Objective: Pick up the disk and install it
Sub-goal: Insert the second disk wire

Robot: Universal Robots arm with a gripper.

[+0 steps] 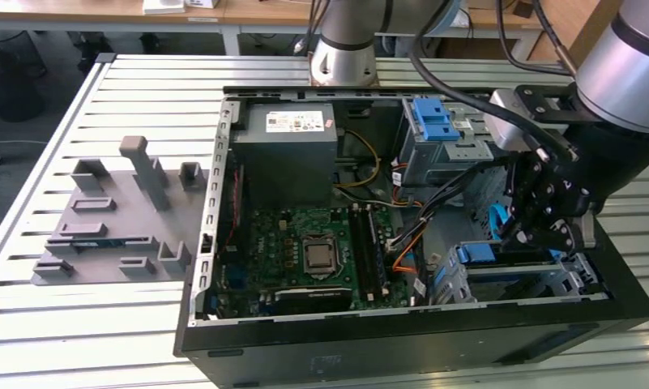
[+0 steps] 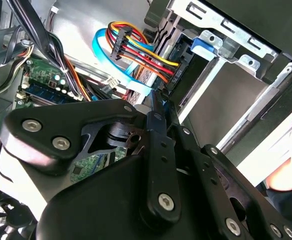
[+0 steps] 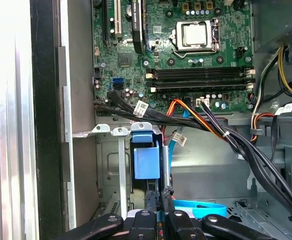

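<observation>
Frame log, install step.

- Slatted aluminium table (image 1: 87,324): ribbed, matt silver, and carries everything.
- Black steel computer case (image 1: 411,344): lying on its side with the side panel off, so the interior faces up.
- Silver-and-black robot arm (image 1: 627,65): reaches down into the case at the exterior view's right.
- Grey moulded plastic fixture (image 1: 119,219): has upright posts and slots, and sits on the table at the exterior view's left, well apart from the arm.
- Large grey metal box with a white sticker (image 1: 286,142): at the far end of the case.
- Green circuit board (image 3: 186,50): has 1 bare square processor in its socket and sits in the middle of the case.
- Bare sheet-metal drive cage (image 3: 111,165): in the near right corner of the case, thin-walled with folded tabs.
- Disk (image 3: 147,162): sits inside this cage. Its smooth blue plastic bracket faces the camera. In the exterior view the disk (image 1: 484,253) is just beside the gripper. Its metal body is mostly hidden.
- Black metal gripper (image 3: 160,194): its 2 fingers are nearly closed at the tips, most likely with something thin between them. The tips are close above the bracket, and I cannot tell whether they touch it.
- Bundle of orange, red and black wires (image 3: 196,112) and a flat light-blue cable (image 3: 201,207): both run near the cage mouth.

Judgement: pick-up appears done and the work is at seating the disk. Any further push would need to run straight along the cage rails and keep clear of the limp cables.
</observation>
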